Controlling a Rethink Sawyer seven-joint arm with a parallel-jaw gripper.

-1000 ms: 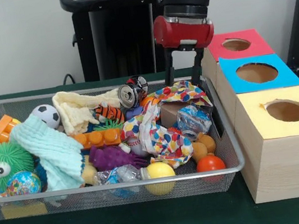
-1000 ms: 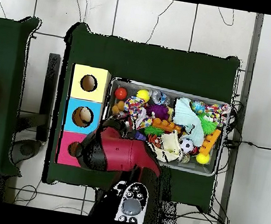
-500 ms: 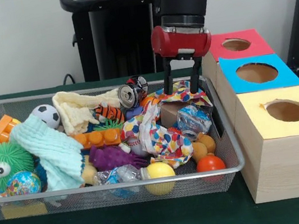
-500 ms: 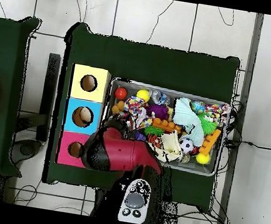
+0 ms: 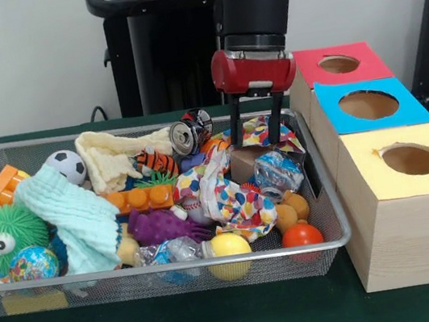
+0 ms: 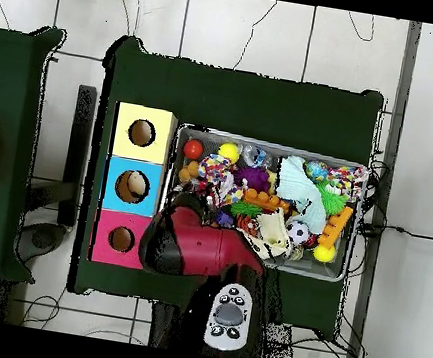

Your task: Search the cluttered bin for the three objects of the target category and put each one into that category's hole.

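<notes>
Front view: the end effector (image 5: 256, 131) hung over the far right corner of the wire bin (image 5: 333, 216), its fingers spread and holding nothing, tips just above a brown box (image 5: 243, 161) and polka-dot cloth (image 5: 227, 191). A crushed can (image 5: 190, 133) lay left of the end effector (target category unclear). Three boxes stood right of the bin: yellow box (image 5: 406, 212), blue box (image 5: 370, 113), red box (image 5: 340, 67).

Overhead view: the red arm (image 6: 194, 247) covered the bin's (image 6: 339, 274) corner beside the pink-topped box (image 6: 108, 251); the end effector was hidden.
</notes>
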